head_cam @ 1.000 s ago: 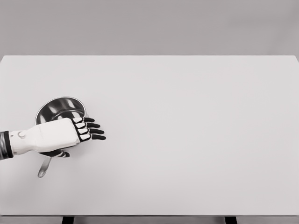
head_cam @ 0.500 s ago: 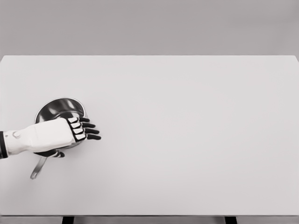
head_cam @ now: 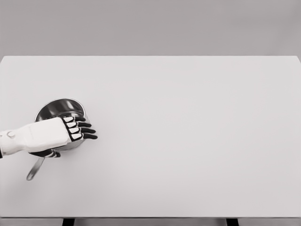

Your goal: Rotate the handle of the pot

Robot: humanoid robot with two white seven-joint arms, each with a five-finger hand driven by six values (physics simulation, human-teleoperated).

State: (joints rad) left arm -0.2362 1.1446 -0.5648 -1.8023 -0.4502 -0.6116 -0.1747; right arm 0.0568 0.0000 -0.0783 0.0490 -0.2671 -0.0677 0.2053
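A shiny steel pot (head_cam: 59, 109) stands on the white table (head_cam: 188, 141) at the left. Its long handle (head_cam: 35, 170) sticks out toward the lower left, and only the outer end shows. My left hand (head_cam: 70, 141) lies across the pot's near rim and the root of the handle, with the arm coming in from the left edge. Its fingers (head_cam: 84, 131) reach out flat to the right past the rim. The dark thumb (head_cam: 51, 153) is tucked under the palm, right beside the handle. The fingers do not wrap around anything I can see. The right hand is out of view.
The table's front edge runs along the bottom of the head view, with two dark legs below it. A plain grey wall stands behind the far edge.
My left hand has slid left and slightly up. The handle's free end has swung left with it, while the pot body has stayed in place.
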